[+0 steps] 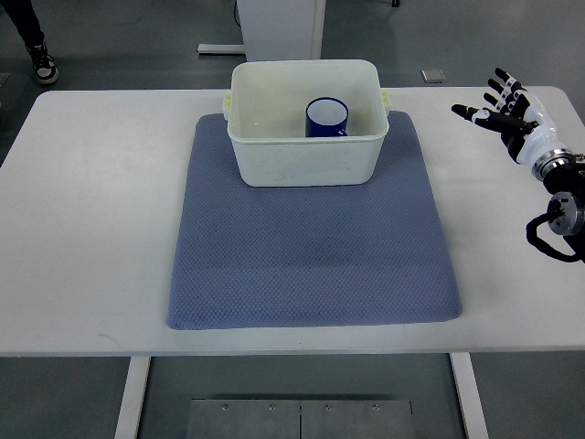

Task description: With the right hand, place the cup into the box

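A dark blue cup (326,118) with a white inside stands upright inside the white plastic box (304,157), toward its right side. The box rests on the far edge of a blue-grey mat (311,247). My right hand (507,112) hovers over the table's right part, well to the right of the box, with its fingers spread and nothing in them. The left arm does not show.
The white table (82,229) carries only the mat and box. A white cabinet base (274,27) stands behind the table. A person's shoe (42,66) shows on the floor at the far left.
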### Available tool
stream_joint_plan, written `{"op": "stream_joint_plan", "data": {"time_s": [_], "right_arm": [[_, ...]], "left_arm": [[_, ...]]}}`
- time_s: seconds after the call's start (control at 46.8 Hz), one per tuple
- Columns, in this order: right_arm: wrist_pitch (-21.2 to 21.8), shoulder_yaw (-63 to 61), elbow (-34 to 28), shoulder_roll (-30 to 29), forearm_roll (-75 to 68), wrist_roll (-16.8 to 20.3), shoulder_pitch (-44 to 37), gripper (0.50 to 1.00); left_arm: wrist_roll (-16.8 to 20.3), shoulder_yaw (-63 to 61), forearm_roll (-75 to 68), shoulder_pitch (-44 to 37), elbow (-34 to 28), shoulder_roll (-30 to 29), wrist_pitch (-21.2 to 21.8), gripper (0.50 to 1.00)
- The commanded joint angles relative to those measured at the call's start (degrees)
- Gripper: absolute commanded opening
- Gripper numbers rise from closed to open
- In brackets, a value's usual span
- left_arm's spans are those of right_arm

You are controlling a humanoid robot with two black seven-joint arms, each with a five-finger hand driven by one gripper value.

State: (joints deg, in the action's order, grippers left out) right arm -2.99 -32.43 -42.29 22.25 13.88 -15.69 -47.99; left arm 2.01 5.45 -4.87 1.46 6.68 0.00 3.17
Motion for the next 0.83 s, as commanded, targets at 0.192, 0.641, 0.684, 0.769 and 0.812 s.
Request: {"op": "stream_joint_plan", "data": {"time_s": [0.192,0.641,0.684,0.769,0.812], "right_arm": [[0.0,-0.2,-4.0,-0.1,0.0,0.0,4.7,1.000],[-0.1,-3.8,-7.2,-3.3,0.0,-0.2,8.6,1.000],[-0.1,-4.7,-7.2,-3.5,0.0,-0.2,9.0,1.000],[-0.2,-6.3,-7.2,-4.1,0.0,-0.2,9.8,1.000],[-0.2,-6.6,-7.2,-4.2,0.0,-0.2,9.9,1.000]], "left_arm": [[0.0,0.0,0.0,-0.1,0.0,0.0,0.0,1.000],[0.0,0.0,0.0,-0.1,0.0,0.0,0.0,1.000],[0.0,0.0,0.0,0.0,0.0,0.0,0.0,1.000],[0.0,0.0,0.0,0.0,0.0,0.0,0.0,1.000],[0.0,0.0,0.0,0.0,0.0,0.0,0.0,1.000]]}}
